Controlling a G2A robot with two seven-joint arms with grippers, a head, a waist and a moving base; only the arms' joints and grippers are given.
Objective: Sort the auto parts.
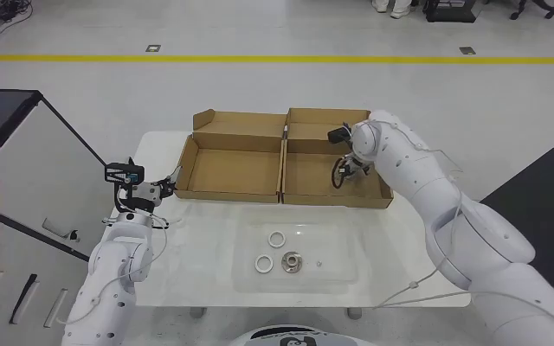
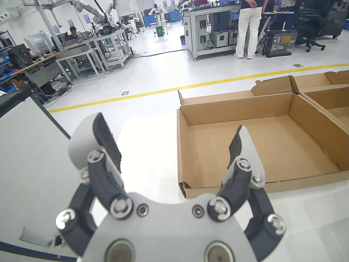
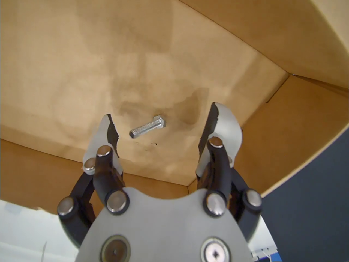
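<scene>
small silver hex-head steel bolt in brown cardboard box; likely light, rigid, slick | grip across shank | right gripper spread apart

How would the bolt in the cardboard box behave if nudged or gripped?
The bolt looks metal: probably stiff, heavy for its size. Lying flat, its round shank may roll, though the angular head should limit that.

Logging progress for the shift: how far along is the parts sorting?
Done: one bolt lies in the right cardboard box, beneath the open right tool. In hand: nothing; the left tool is open beside the left cardboard box. Left: two white rings and a round metal part wait in the clear tray.
</scene>
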